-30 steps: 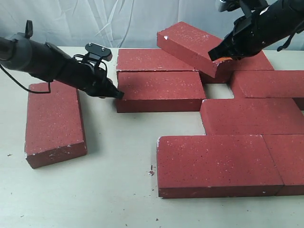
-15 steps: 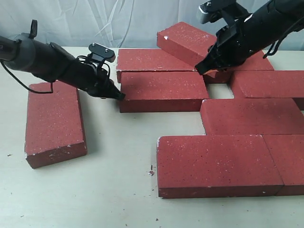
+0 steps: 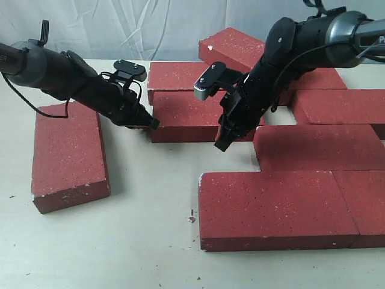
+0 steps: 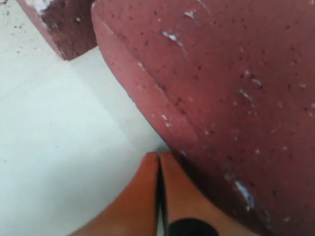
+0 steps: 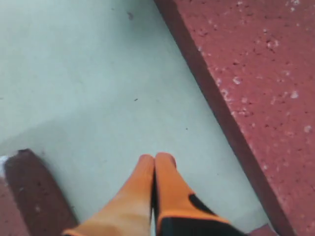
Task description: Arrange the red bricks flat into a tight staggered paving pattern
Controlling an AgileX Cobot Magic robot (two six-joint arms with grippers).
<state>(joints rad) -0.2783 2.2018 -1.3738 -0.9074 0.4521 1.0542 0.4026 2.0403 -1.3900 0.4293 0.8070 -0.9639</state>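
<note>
Two wrist close-ups, left pincer (image 4: 159, 156) closed at brick (image 4: 221, 88), right pincer (image 5: 155, 157) closed

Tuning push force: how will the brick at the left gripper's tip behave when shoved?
Likely heavy and rigid: the brick is thick and solid. Flat on the table, it should slide, not tip. Rough grain probably drags.

Open tabletop (image 3: 144, 205) runs from the front edge up between the lone brick (image 3: 67, 150) near the left edge and the laid bricks (image 3: 271, 205). The left gripper (image 3: 151, 123), fingers together, sits at the head of this lane against the middle brick (image 3: 186, 111). The right gripper (image 3: 221, 143), likewise closed, hangs above the narrow strip before that brick, and a tilted brick (image 3: 231, 48) stands proud of the back row.
</note>
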